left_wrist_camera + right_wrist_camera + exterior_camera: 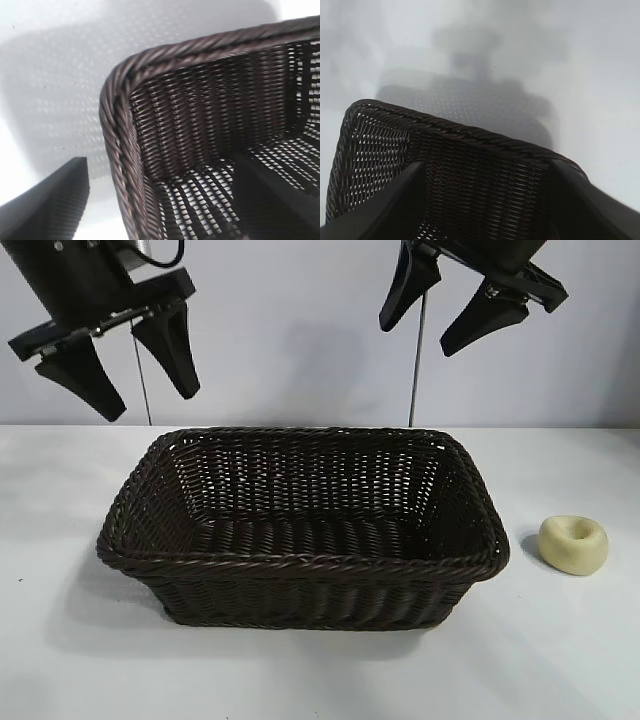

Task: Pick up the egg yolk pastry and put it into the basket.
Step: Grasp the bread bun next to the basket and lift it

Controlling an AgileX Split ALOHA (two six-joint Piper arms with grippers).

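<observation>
A pale yellow egg yolk pastry (573, 543) with a dimple in its top lies on the white table, just right of the basket (300, 565). The dark brown wicker basket stands mid-table with nothing inside. My left gripper (150, 390) hangs open high above the basket's far left corner, nothing between its fingers; its wrist view looks down on the braided rim (112, 125) at that corner. My right gripper (425, 335) hangs open high above the far right corner, also holding nothing, and its wrist view shows the basket (470, 135) below. Neither wrist view shows the pastry.
The white table (60, 660) runs around the basket on all sides, with a pale wall behind. Two thin upright seams show in the wall behind the basket.
</observation>
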